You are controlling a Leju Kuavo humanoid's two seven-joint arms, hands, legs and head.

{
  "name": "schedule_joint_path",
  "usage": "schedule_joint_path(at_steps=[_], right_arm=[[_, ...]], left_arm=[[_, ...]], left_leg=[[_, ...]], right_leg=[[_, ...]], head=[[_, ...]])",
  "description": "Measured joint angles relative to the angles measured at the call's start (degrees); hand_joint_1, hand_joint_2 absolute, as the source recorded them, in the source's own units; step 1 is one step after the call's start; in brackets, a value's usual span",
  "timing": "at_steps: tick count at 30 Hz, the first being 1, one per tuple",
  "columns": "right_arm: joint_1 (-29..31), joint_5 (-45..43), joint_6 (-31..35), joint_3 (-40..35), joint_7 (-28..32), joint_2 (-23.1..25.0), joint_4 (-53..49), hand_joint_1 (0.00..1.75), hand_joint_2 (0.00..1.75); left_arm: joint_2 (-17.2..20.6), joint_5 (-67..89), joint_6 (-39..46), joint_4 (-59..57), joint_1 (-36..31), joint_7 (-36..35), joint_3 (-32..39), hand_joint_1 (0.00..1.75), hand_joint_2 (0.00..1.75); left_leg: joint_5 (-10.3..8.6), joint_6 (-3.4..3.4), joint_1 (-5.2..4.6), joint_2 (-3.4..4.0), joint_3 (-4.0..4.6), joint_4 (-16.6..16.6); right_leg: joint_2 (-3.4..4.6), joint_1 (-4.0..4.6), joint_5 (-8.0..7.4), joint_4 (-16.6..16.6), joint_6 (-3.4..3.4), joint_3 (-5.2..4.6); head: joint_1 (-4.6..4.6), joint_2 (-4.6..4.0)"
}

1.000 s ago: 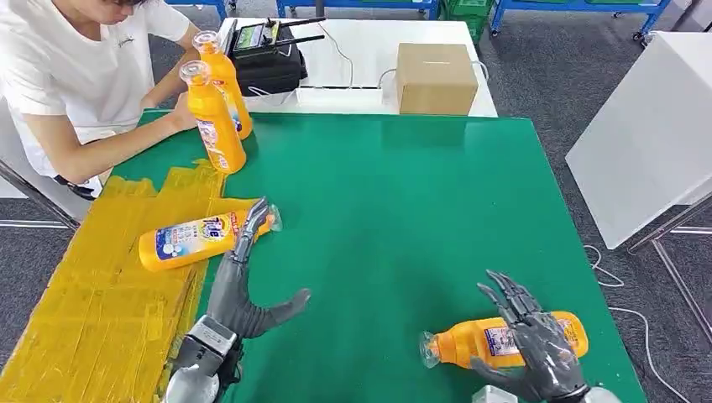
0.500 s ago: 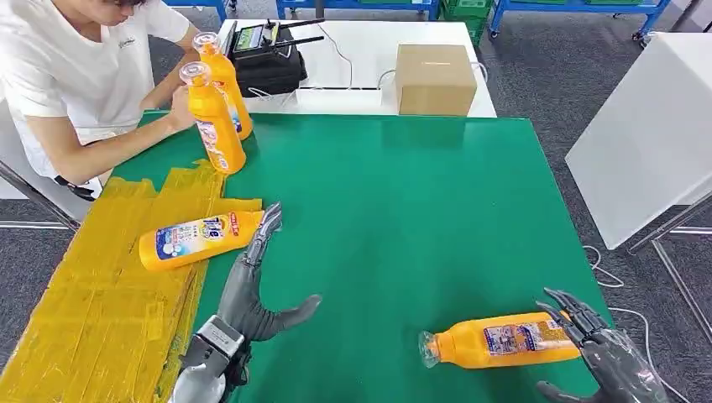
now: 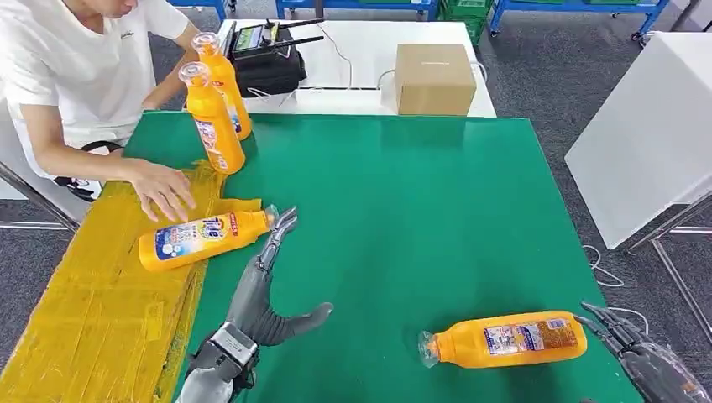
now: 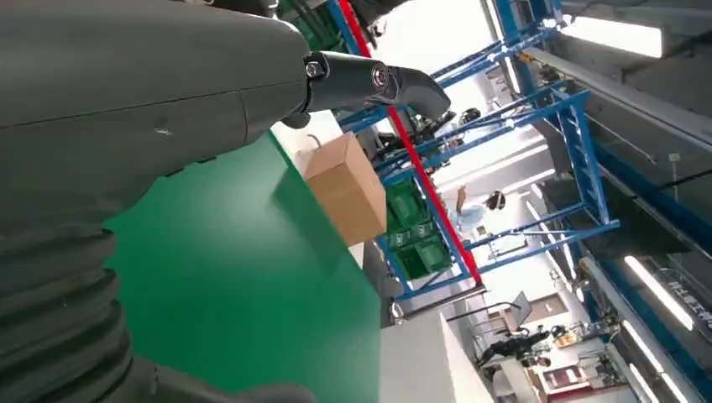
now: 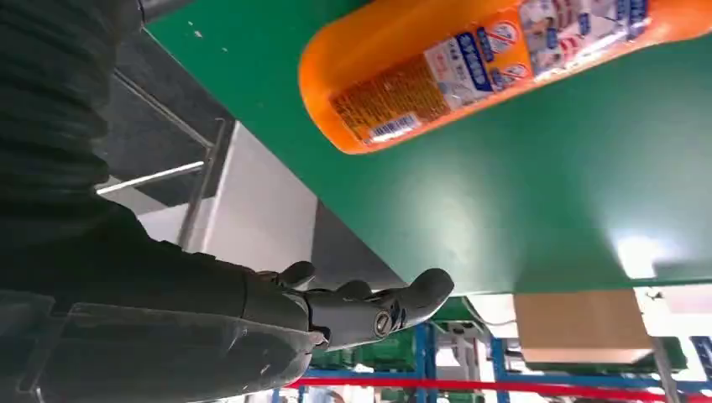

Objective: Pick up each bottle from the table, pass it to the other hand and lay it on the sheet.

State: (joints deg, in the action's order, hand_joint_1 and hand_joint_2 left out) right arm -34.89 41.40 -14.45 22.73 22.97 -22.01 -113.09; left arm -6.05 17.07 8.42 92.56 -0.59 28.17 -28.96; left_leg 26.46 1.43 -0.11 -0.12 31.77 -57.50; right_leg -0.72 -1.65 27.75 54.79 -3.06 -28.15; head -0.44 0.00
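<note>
An orange bottle (image 3: 502, 339) lies on its side near the green table's (image 3: 395, 193) front right corner; the right wrist view catches its base end (image 5: 470, 67). My right hand (image 3: 651, 369) is off its base end, open, not touching it. Another orange bottle (image 3: 201, 238) lies on the yellow sheet (image 3: 92, 294) at the left. My left hand (image 3: 256, 290) is stretched out flat, its fingertips (image 3: 284, 223) just beside that bottle's cap, holding nothing. Two more orange bottles (image 3: 214, 117) stand upright at the back left.
A person in a white shirt sits at the table's left; their hand (image 3: 159, 186) rests on the sheet just behind the lying bottle. A cardboard box (image 3: 435, 77) and a black device (image 3: 267, 60) sit on the white table behind. A white board (image 3: 646, 143) stands to the right.
My right hand has drawn back off the right bottle toward the table's corner. My left hand has slid back from the sheet bottle. The person's hand moved from the upright bottles onto the sheet.
</note>
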Motion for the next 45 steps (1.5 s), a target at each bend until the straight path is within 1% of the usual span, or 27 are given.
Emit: schedule_joint_path(at_steps=[16, 19, 25, 29, 32, 37, 41, 45], right_arm=[[0.3, 0.7, -0.2, 0.8, 0.0, 1.9, 1.1, 0.0, 1.75], [0.3, 3.4, 0.8, 0.1, -2.0, 1.8, 1.9, 0.0, 1.75], [0.3, 5.5, 7.5, -5.3, -10.0, -1.3, 6.0, 0.0, 1.75], [1.2, 6.4, 10.1, -9.5, -12.3, -2.6, 9.1, 0.0, 1.75], [2.7, 9.3, 12.3, -12.8, -14.5, -3.3, 12.1, 0.0, 1.75], [7.9, 13.9, 16.2, -20.1, -20.5, -3.4, 17.4, 0.0, 1.75], [10.4, 14.5, 17.1, -23.4, -21.7, -3.8, 19.6, 0.0, 1.75], [11.5, 14.6, 17.2, -24.8, -21.8, -3.9, 20.7, 0.0, 1.75]], left_arm=[[0.0, 0.0, 0.0, -0.4, -0.6, 0.0, -0.3, 0.0, 1.75], [0.0, -0.4, -0.2, -0.6, -0.7, 0.0, -0.4, 0.0, 1.75], [0.0, -0.7, -0.9, -1.0, -1.1, -0.4, -0.5, 0.0, 1.75], [0.0, -0.9, -1.0, -1.3, -1.5, -0.6, -0.8, 0.0, 1.75], [0.0, -0.9, -1.1, -1.5, -1.6, -1.0, -1.1, 0.0, 1.75], [0.0, -0.5, -1.2, -1.7, -1.6, -1.9, -1.2, 0.0, 1.75], [0.0, -0.5, -1.2, -1.7, -1.6, -2.1, -1.3, 0.0, 1.75], [0.0, -0.5, -1.2, -1.7, -1.6, -2.1, -1.3, 0.0, 1.75]], left_leg=[[0.0, 0.0, -0.01, 0.0, -0.01, 0.0], [0.0, 0.0, 0.0, 0.0, 0.0, 0.0], [-0.01, 0.01, -0.01, 0.0, -0.01, 0.0], [-0.01, 0.01, -0.01, 0.0, 0.0, 0.0], [-0.01, 0.01, 0.0, 0.0, 0.0, 0.0], [-0.02, 0.01, 0.02, 0.16, -0.05, 0.0], [-0.02, 0.01, 0.03, 0.16, -0.05, 0.0], [-0.01, 0.01, 0.02, 0.16, -0.05, 0.0]], right_leg=[[-0.01, -0.01, 0.0, 0.0, 0.0, 0.07], [-0.02, -0.01, 0.0, 0.0, 0.0, 0.18], [-0.01, -0.01, 0.0, 0.0, 0.0, 0.31], [-0.02, -0.01, -0.01, 0.0, 0.0, 0.33], [0.0, 0.01, -0.01, 0.0, 0.0, 0.35], [0.07, 0.04, -0.01, 0.0, 0.0, 0.33], [0.08, 0.05, -0.01, 0.0, 0.0, 0.33], [0.08, 0.05, -0.01, 0.0, 0.0, 0.34]], head=[[0.0, 0.0], [0.0, 0.0], [0.02, 0.0], [0.0, 0.0], [0.0, 0.0], [-0.02, 0.0], [0.0, 0.0], [0.02, 0.0]])
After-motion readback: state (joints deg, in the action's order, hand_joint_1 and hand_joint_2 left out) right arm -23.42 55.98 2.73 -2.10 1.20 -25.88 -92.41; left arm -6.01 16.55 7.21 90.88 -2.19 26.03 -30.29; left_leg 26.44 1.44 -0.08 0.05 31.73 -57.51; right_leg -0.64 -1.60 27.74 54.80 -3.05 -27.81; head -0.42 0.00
